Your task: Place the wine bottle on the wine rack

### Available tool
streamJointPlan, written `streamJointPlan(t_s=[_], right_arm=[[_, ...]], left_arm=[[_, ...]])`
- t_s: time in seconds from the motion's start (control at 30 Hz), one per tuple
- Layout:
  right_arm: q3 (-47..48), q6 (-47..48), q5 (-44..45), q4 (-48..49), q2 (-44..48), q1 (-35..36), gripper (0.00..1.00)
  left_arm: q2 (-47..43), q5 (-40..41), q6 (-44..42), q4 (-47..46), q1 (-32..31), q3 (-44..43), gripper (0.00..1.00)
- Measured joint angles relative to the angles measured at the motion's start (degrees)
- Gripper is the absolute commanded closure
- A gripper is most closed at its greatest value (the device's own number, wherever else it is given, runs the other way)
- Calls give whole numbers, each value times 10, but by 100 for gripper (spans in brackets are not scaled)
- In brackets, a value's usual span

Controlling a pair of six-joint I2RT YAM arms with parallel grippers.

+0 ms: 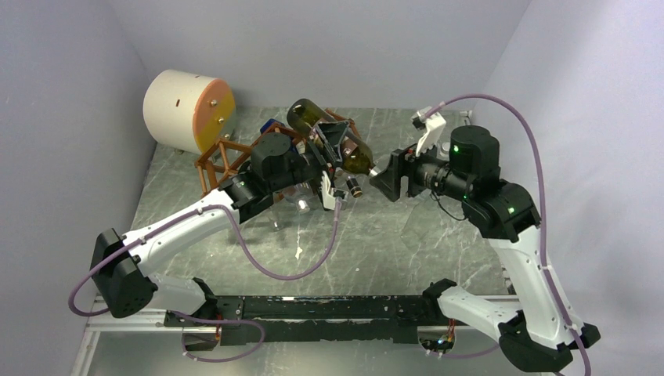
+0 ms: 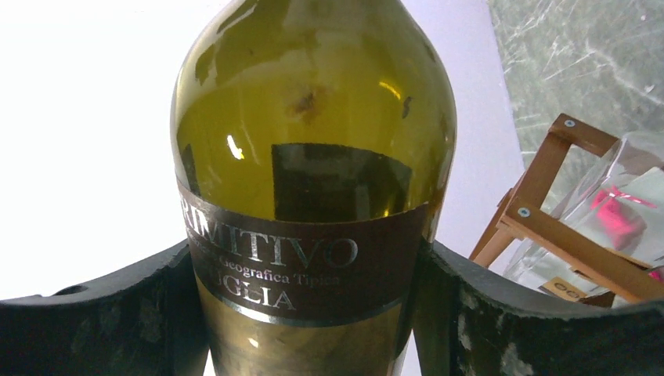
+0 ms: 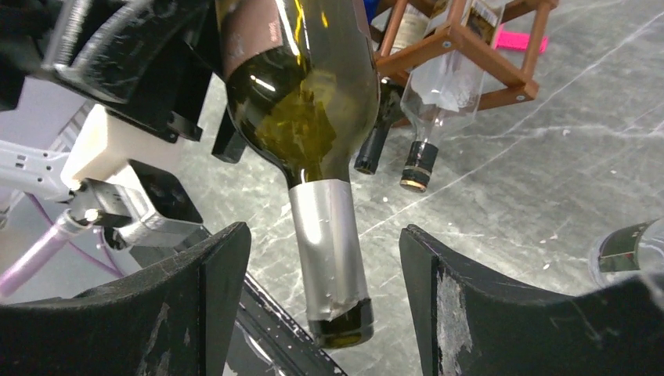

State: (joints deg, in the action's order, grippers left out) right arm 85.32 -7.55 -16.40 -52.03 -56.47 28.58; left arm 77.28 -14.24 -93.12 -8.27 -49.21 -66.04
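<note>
My left gripper [image 1: 332, 146] is shut on the body of a dark green wine bottle [image 1: 307, 115] and holds it tilted in the air, neck toward the right arm. In the left wrist view the fingers [image 2: 117, 313] clamp its brown "Primitivo" label [image 2: 305, 266]. My right gripper [image 1: 389, 177] is open. In the right wrist view the bottle's silver-foiled neck [image 3: 327, 243] hangs between its spread fingers [image 3: 454, 305] without touching them. The reddish-brown wine rack [image 1: 221, 161] stands behind and left of the bottle, and also shows in the right wrist view [image 3: 476, 47].
A cream-and-orange drum [image 1: 188, 110] lies at the back left. A clear bottle [image 3: 443, 86] and a dark bottle [image 3: 371, 149] lie in the rack, necks pointing out. Another bottle [image 3: 626, 252] lies on the table at the right. Walls close in on both sides.
</note>
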Motion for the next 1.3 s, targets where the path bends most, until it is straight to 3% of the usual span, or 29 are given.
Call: streamJointPlan(t_s=[0.37, 1.0, 1.13, 1.3], right_arm=[[-9, 3, -53, 0, -63, 0, 35], [-41, 4, -89, 40, -103, 0, 41], [-41, 6, -89, 41, -105, 0, 56], [-41, 13, -98, 45, -100, 5, 94]], left_arm=[[-14, -5, -59, 9, 0, 4, 93], [-5, 2, -86, 11, 0, 4, 93], [-2, 7, -84, 12, 0, 1, 93], [8, 16, -64, 31, 0, -19, 93]])
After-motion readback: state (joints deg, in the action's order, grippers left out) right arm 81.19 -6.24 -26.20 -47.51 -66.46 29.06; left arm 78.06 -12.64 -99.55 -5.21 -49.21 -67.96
